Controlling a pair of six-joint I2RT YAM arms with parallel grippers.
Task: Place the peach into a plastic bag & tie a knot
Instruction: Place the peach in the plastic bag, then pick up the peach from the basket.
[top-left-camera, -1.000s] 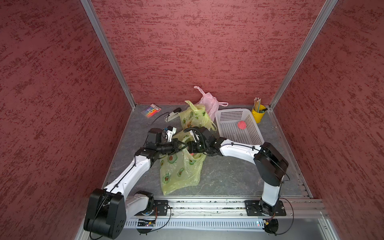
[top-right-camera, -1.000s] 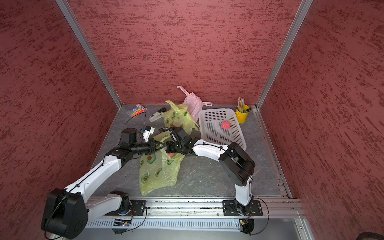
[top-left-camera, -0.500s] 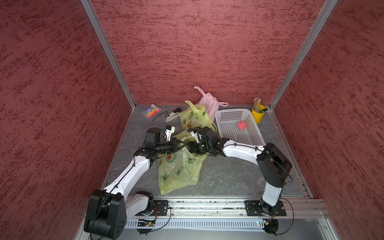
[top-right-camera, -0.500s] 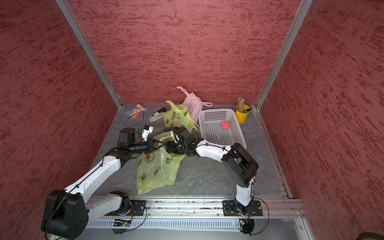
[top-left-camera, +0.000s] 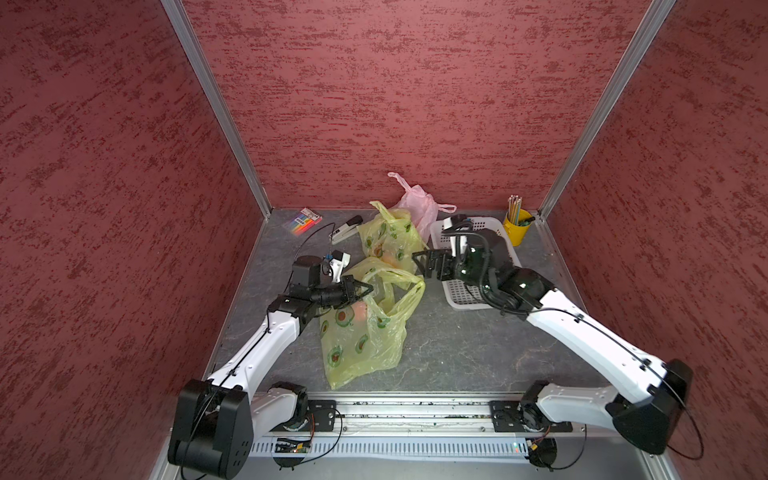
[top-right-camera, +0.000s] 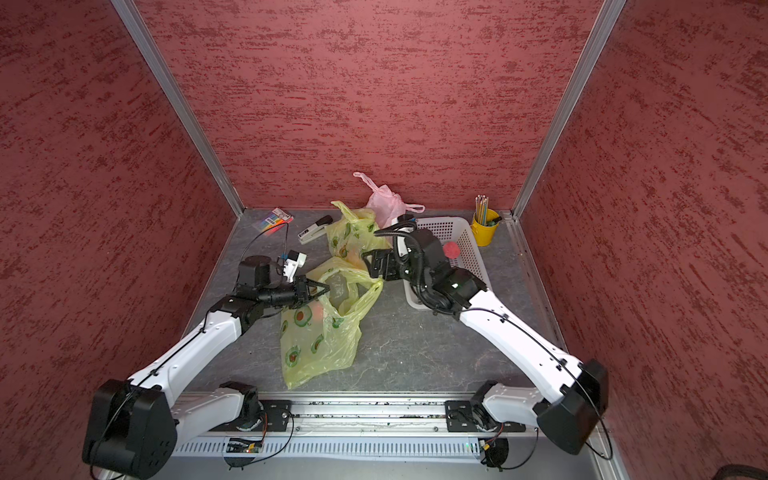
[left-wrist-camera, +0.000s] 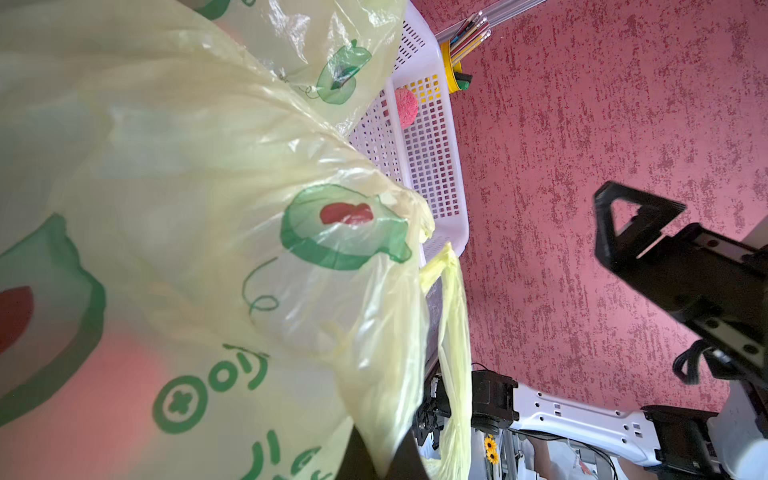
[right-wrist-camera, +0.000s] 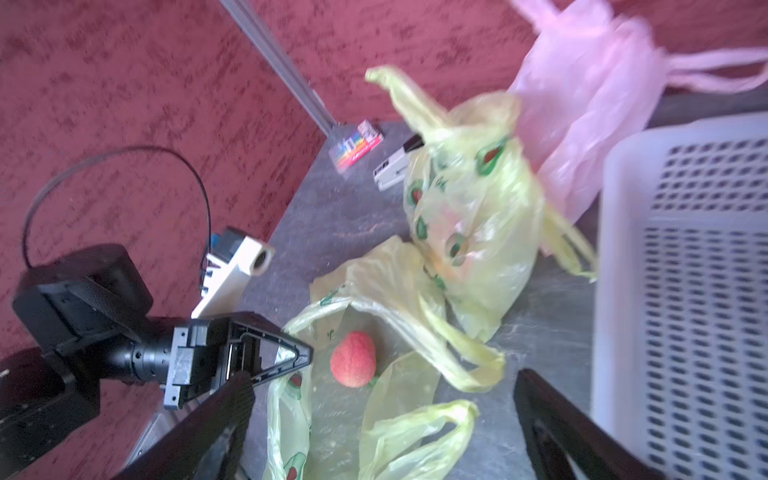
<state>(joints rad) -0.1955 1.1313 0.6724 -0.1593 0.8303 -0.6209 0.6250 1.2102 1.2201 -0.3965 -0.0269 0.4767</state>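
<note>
1. Holding. The left gripper (top-left-camera: 362, 289) is seen closed on the near rim of the translucent yellow-green plastic bag with avocado print (top-left-camera: 365, 336). By this grip the rim is held raised off the grey table top (top-left-camera: 457, 345), so the mouth is judged to be kept open and the bag kept from sliding.

2. Task item. The round red-orange peach (right-wrist-camera: 353, 359) is found inside that bag, just past the mouth, resting on the lower layer of film. In both top views it shows only as an orange patch through the plastic.

3. Free gripper. The right gripper (top-left-camera: 424, 266) is found with its jaws spread wide and nothing between them. It hangs beside the mouth, over the near end of the white perforated plastic basket (top-right-camera: 469, 249). It is judged to be placed there for reaching the ball in the basket.

4. Knot. No knot is seen. The bag's 2 loop handles (right-wrist-camera: 457, 340) lie slack and apart.

5. Other items. 1 rough red ball (top-right-camera: 451, 250) lies in the basket. A second bag of the same print (top-left-camera: 386, 237) and a pink plastic bag (top-left-camera: 419, 203) stand behind.

6. Writing. Green lettering and a round emblem are printed on the held bag (left-wrist-camera: 208, 395); no word can be read. The label on the flat rainbow-coloured packet (top-left-camera: 303, 219) is too small to read.
</note>
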